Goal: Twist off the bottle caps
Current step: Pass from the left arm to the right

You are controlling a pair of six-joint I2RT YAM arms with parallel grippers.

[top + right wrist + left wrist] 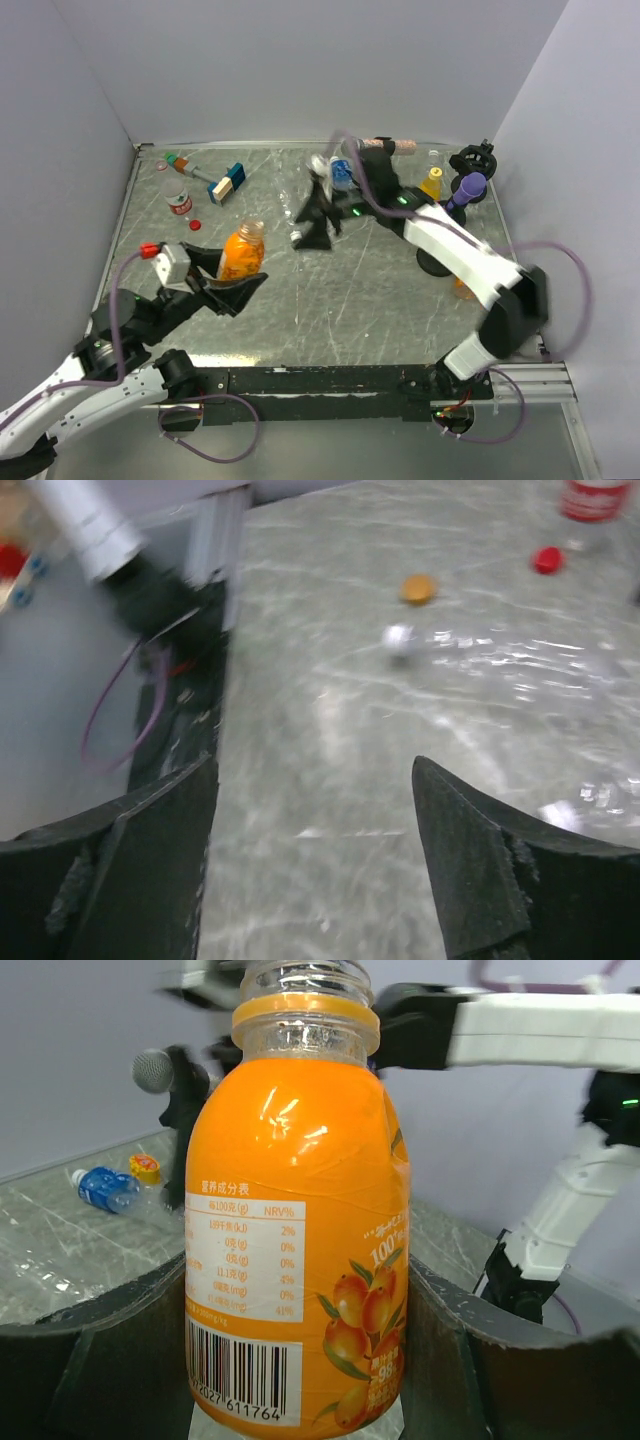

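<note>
Grasping the orange bottle [300,1210], neck bare, in the left gripper [232,272]. Spread empty at the right gripper [315,860], over scuffed grey-green tabletop [330,740]. Ahead of it: orange cap [419,588], red cap [547,559], perhaps a clear bottle [500,655], blurred. Pale walls [300,60] around.

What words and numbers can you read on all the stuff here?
"营养成分表": heading on the orange bottle label.
"NRV%": top of its table, with "2%" and "0%" below.
"611764": end of the number under its barcode.
"100": beside its fruit picture, then cut off.
Too blurred or small to read: the red-labelled bottle and the blue-labelled bottle.
</note>
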